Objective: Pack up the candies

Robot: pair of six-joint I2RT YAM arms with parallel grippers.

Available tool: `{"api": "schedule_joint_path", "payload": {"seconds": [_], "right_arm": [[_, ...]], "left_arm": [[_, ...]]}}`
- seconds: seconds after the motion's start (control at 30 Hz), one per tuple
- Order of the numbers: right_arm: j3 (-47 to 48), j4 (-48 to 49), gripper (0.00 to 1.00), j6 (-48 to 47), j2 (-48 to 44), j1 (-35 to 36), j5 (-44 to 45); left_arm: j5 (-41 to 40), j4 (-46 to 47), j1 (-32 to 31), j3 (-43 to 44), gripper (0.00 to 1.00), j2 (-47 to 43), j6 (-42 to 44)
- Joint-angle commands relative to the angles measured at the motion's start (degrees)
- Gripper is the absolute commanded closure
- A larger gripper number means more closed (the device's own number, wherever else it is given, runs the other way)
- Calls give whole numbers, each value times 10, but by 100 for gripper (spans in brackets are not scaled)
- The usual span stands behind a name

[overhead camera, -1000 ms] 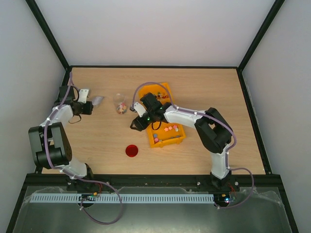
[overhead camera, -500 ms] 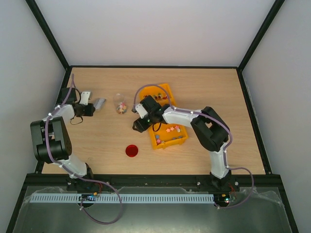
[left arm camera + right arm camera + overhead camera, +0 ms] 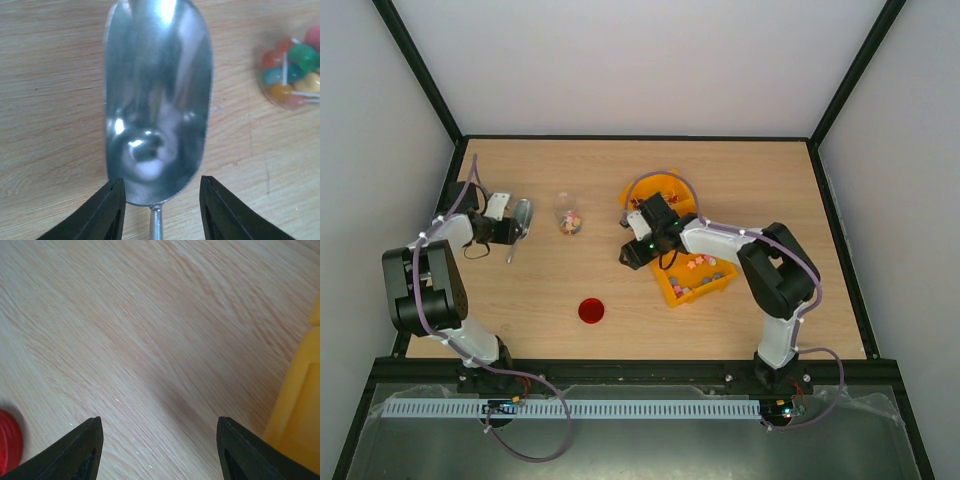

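The scoop (image 3: 157,100) is polished metal, mirror-bright with blurred reflections. The table (image 3: 150,340) is pale wood with a fine grain and a soft sheen. The bin (image 3: 300,405) is smooth yellow plastic, and the lid (image 3: 591,310) is glossy red. The candies (image 3: 300,55) look shiny inside a clear plastic cup (image 3: 280,100).

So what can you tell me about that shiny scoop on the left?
The metal scoop is polished and mirror-like, with a long rounded bowl, empty, mouth pointing away. Its thin handle runs back between the left arm's fingers, which are open around it, and it lies on the wooden table, left of the clear cup of candies.
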Motion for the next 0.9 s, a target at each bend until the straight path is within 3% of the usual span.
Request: {"api": "schedule_joint_path", "payload": {"seconds": [0.0,0.07,0.27,0.3,0.4,0.57,0.73,0.87], "right_arm": [[-33,-49,36,-18,-27,-24,18],[-42,-50,36,-25,-33,-35,20],[-61,-54,36,-53,-49,-76,6],[-64,-54,36,-60,-52,-83,-1],[-71,-56,36,-88,-67,-97,-16],[-83,-62,35,-122,-98,-100,-38],[-81,-71,34,-117,-122,-100,-56],[-67,-82,34,-101,-134,-100,-69]], "left_arm": [[54,-60,5,44,53,-7,47],[107,-97,4,75,48,8,82],[300,-217,4,123,31,39,293],[316,-230,3,130,23,45,331],[347,-279,-3,167,10,74,417],[327,-274,-39,198,6,97,442],[288,-197,-76,172,5,90,446],[260,-105,-96,156,5,87,387]]}}
